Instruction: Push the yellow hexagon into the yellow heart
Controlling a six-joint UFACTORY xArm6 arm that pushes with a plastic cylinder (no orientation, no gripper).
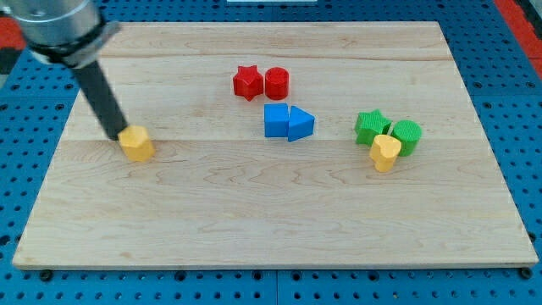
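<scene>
No pincer on this rig: we end in a bare rod, so nothing opens, closes or holds; my tip (118, 135) sits on the wooden board (271, 229) at the upper-left edge of the yellow hexagon (136, 144), touching it or very nearly so. We judge this placement deliberate: the tip is on the side of the hexagon away from the target, so a push toward the view's right would drive it across the board. The yellow heart (385, 152) lies well apart from the tip, far to the right and slightly lower, pressed against a green star (370, 126) and a green cylinder-like block (406, 135). Between tip and heart, somewhat higher, stand a blue cube (275, 120) touching a blue triangle (301, 124), and above those a red star (246, 81) beside a red cylinder (277, 83). Our straight lane looks to pass just below the blue pair. Task barely begun.
</scene>
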